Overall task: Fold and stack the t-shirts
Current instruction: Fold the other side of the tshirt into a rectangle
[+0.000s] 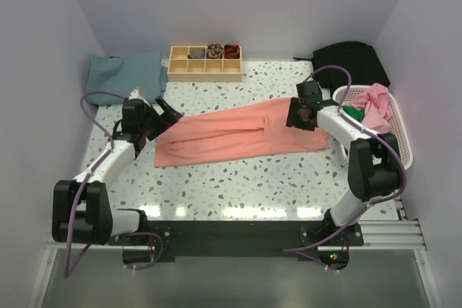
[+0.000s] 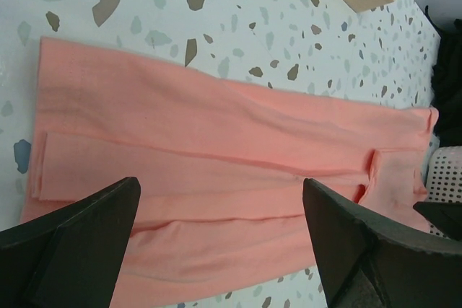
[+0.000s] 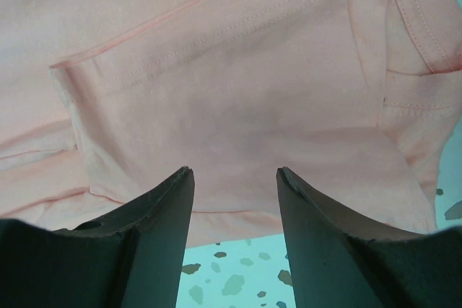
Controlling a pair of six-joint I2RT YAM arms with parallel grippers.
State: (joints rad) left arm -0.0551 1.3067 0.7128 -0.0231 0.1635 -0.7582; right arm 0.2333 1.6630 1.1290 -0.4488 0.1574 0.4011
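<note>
Blue cloth (image 1: 124, 73) lies in the far left corner of the speckled table (image 1: 253, 178), behind and to the left of the left gripper (image 1: 167, 115). That gripper sits at the left end of the salmon t-shirt (image 1: 238, 133), its fingers spread wide with nothing between them. I cannot tell whether the fingertips touch the fabric. A wooden tray (image 1: 205, 63) of small compartments stands beyond this gripper, a little to its right.

The t-shirt is folded lengthwise into a long strip and stretches flat across the table from one gripper to the other. The right gripper (image 1: 299, 115) is over the strip's right end. Its fingers are parted by a narrower gap and hold nothing, and its wrist view shows seamed fabric close beneath them.

A black cloth (image 1: 351, 61) lies behind the right gripper. A white basket (image 1: 406, 146) to its right holds a pink garment (image 1: 377, 110) and a green one (image 1: 354, 113).
</note>
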